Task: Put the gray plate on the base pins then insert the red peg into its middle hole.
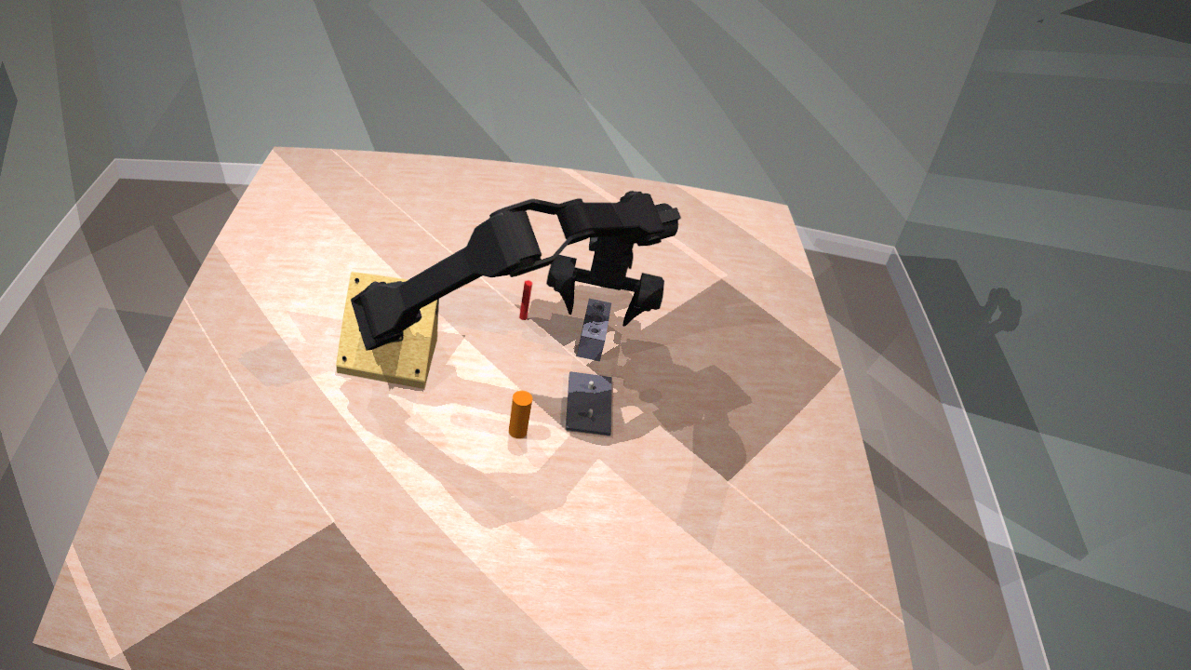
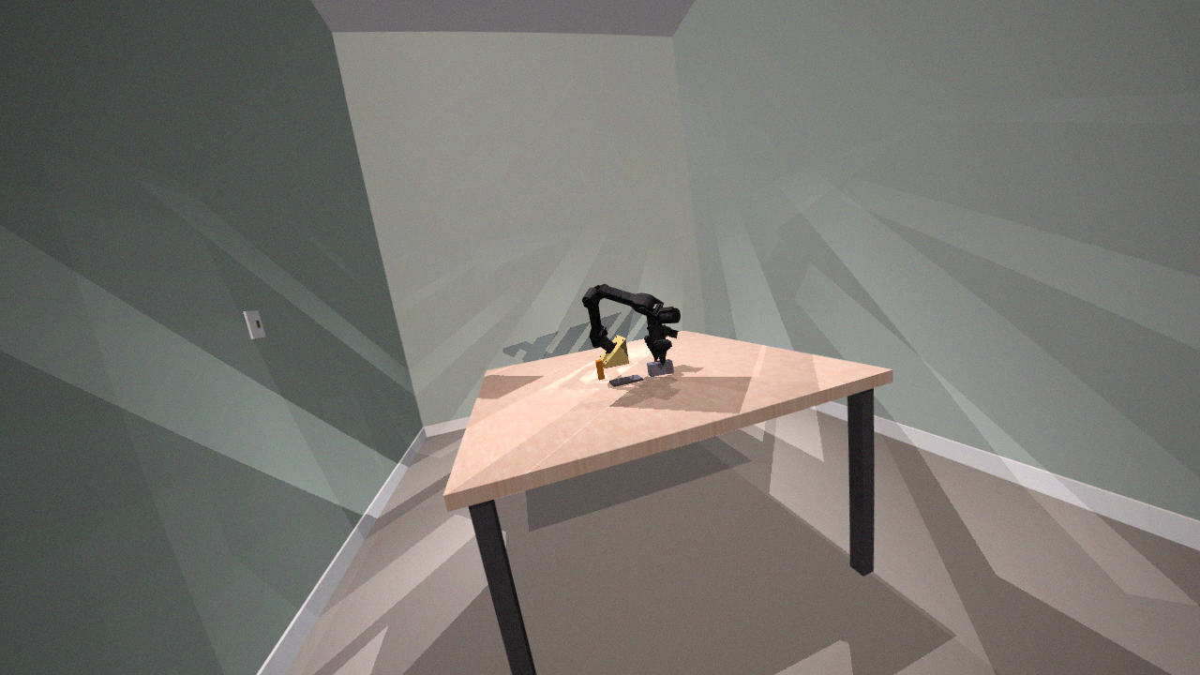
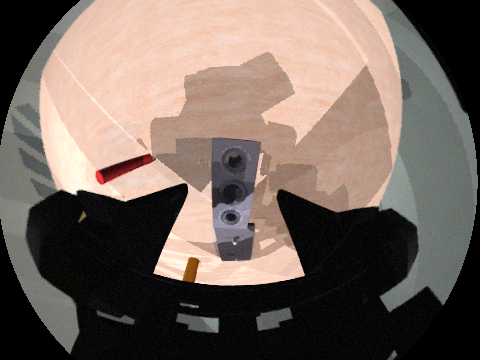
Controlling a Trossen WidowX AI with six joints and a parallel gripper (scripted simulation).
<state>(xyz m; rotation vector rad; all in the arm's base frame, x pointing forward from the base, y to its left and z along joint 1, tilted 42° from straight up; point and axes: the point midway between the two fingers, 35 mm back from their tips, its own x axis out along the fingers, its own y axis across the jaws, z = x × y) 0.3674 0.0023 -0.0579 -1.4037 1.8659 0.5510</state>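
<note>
The gray plate (image 1: 590, 343) (image 2: 659, 368) (image 3: 247, 177) is a narrow block with three holes in its top. It lies on the table, apart from the base. The dark gray base (image 1: 574, 399) (image 2: 624, 381) (image 3: 245, 253) has two pale upright pins and nothing on them. The red peg (image 1: 525, 301) (image 3: 125, 169) stands upright left of the plate in the top view and is hidden in the exterior view. My gripper (image 1: 599, 317) (image 2: 661, 361) (image 3: 233, 191) is open and empty, pointing down close over the plate, with one finger toward each side of it. The exact height of the fingertips is unclear.
An orange cylinder (image 1: 519, 416) (image 2: 600, 369) (image 3: 191, 270) stands upright left of the base in the top view. The yellow mount (image 1: 399, 362) (image 2: 621, 351) carries the arm at the left. Large shadows cross the wooden table (image 1: 249, 466) (image 2: 553, 436).
</note>
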